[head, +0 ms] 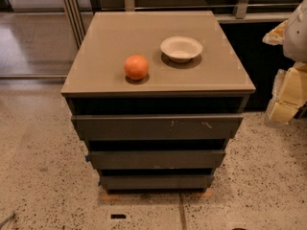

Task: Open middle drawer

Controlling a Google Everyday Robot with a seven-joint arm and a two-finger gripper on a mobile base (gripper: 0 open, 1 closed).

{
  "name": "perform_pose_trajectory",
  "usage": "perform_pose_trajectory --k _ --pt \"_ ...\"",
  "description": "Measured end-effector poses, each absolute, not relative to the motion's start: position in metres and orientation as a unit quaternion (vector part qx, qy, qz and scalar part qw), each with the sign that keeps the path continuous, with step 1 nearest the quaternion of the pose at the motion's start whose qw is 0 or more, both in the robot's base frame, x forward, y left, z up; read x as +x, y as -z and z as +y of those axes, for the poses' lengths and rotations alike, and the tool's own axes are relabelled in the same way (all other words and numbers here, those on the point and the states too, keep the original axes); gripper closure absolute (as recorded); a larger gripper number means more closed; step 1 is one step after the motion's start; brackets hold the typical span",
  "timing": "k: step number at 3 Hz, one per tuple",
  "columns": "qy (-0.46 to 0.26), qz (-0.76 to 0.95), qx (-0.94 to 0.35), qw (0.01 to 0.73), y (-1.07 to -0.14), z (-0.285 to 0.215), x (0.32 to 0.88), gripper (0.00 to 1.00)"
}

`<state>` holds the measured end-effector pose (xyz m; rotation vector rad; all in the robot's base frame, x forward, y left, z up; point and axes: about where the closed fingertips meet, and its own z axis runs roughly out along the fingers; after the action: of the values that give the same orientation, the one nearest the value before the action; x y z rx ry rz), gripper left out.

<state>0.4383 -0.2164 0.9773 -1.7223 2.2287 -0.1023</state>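
- Down low in front of us, the middle drawer (156,159) sits between the plain bottom front (156,181) and the scratched top front (158,127).
- Off right, the tool (288,92) hangs clear of the drawers; it's open.
- Further back on the tabletop (110,42): orange (136,67), white bowl (181,48).

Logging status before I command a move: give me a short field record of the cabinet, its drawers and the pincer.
middle drawer: second of three fronts, looks shut, not yet touched
top drawer: scratched front, directly above it
cabinet top: orange left, white bowl right, apart
pincer: right edge of view, beside the cabinet, clear of it
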Motion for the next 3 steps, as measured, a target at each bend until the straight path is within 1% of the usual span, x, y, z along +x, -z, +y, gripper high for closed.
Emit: perform_pose_trajectory --k 1,2,3 --pt "0.036 0.780 -0.603 0.161 -0.977 -0.216 0.438 0.00" --pt "0.036 0.780 -0.603 0.162 -0.977 -0.216 0.438 0.19" --pt "0.010 0.776 -0.609 0.165 -0.948 -0.212 0.445 0.41"
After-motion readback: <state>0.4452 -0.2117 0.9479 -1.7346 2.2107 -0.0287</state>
